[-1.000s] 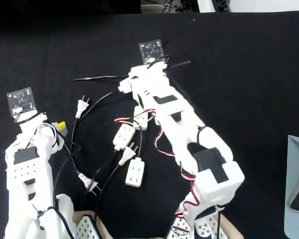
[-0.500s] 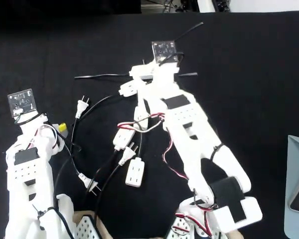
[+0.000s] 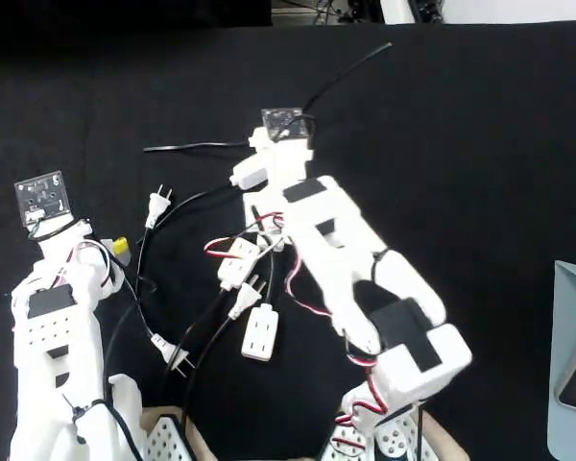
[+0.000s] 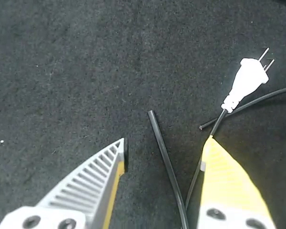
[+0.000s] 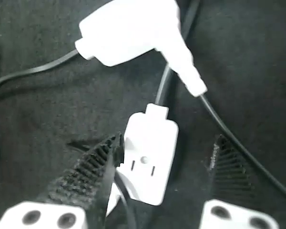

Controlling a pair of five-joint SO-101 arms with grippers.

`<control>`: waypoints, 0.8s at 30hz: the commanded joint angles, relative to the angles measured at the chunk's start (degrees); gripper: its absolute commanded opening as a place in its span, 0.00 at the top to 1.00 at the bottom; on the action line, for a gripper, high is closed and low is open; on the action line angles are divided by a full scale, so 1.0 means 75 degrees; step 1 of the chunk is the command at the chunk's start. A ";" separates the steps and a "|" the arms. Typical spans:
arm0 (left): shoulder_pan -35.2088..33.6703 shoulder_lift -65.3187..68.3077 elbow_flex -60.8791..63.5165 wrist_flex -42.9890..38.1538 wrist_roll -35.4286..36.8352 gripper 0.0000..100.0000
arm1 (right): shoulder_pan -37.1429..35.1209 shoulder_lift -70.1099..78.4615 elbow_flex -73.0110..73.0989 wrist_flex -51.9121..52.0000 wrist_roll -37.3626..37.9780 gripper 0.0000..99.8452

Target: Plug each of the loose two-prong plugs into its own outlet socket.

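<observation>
On the black cloth lie at least three white outlet sockets (image 3: 238,261) (image 3: 259,331), with a white two-prong plug (image 3: 245,300) between them. Two more plugs lie loose at the left (image 3: 156,204) and nearer the front (image 3: 178,357). The right arm (image 3: 326,226) stretches over the sockets. My right gripper (image 5: 168,140) hangs open over a white socket (image 5: 150,162), one black finger on each side. A larger white plug body (image 5: 128,31) lies just beyond it. My left gripper (image 4: 166,142) is open above a cut black cable end (image 4: 151,113), a plug (image 4: 248,78) a little ahead.
Black cables (image 3: 139,288) loop across the cloth between the arms, and one long cable (image 3: 350,67) runs toward the back. A grey bin (image 3: 571,355) stands at the right edge. The arm bases (image 3: 163,437) crowd the front edge.
The right arm swung its wrist to the right, then back left and closer to the sockets, its elbow shifting along. The left arm and the plugs stayed put.
</observation>
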State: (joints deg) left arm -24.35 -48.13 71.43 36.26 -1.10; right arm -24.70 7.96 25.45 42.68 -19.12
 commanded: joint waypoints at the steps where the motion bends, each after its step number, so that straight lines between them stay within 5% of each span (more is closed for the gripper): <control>1: -0.0064 -0.0152 -0.0076 -0.0152 0.0023 0.74 | -0.0270 0.0346 -0.0674 0.0105 -0.0223 0.72; 6: -0.0064 -0.0152 -0.0064 -0.0152 0.0023 0.74 | -0.0281 0.0803 -0.0803 0.0176 -0.0246 0.73; 13: -0.0064 -0.0152 -0.0064 -0.0152 0.0023 0.74 | -0.0047 0.0545 -0.0815 0.0117 -0.0164 0.98; 24: -0.0064 -0.0152 -0.0053 -0.0152 0.0023 0.74 | 0.0176 -0.2620 -0.0217 0.0129 0.0258 0.99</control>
State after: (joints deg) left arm -24.35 -48.13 71.43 36.26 -1.10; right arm -25.23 -0.66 23.87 43.74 -17.89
